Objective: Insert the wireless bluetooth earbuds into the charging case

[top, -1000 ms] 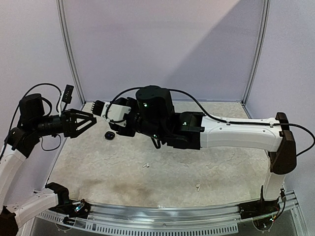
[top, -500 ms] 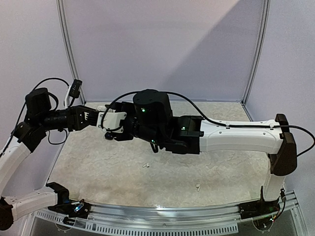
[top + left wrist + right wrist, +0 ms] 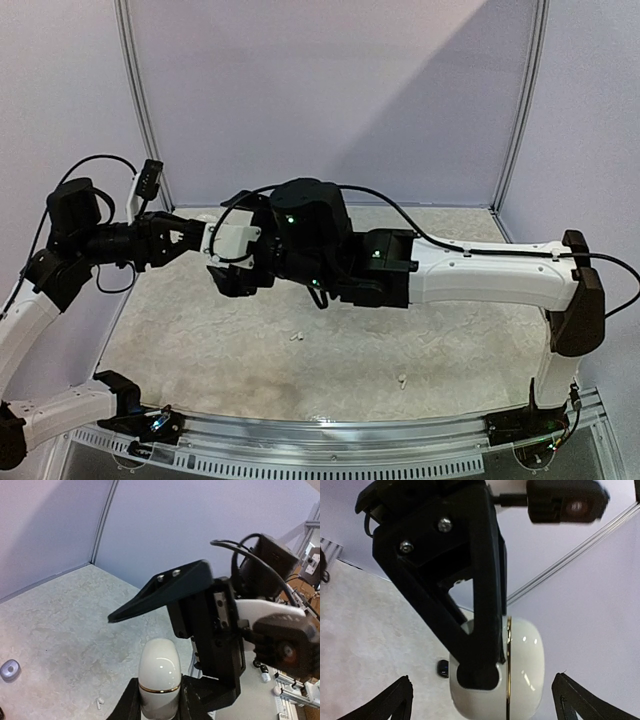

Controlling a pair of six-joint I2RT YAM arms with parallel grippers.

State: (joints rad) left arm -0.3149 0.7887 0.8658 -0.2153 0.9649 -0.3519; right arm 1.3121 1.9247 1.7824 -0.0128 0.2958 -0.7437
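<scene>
White glossy pebble-shaped charging case with a gold seam [image 3: 159, 667] is pinched upright in my left gripper [image 3: 159, 694], that arm reaching in level from the left above the speckled stone-look table [image 3: 450, 340]. My right arm stretches horizontally across; the right gripper [image 3: 482, 677] is spread wide either side of the case, clear of it. One small white earbud [image 3: 296, 336] lies loose on the table below, and a second white earbud [image 3: 402, 380] lies well apart.

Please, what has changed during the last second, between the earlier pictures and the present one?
The left gripper moved right to the white charging case and shut its jaws on it. The right gripper, which had held it, opened its jaws. The two white earbuds on the table stayed where they were.
</scene>
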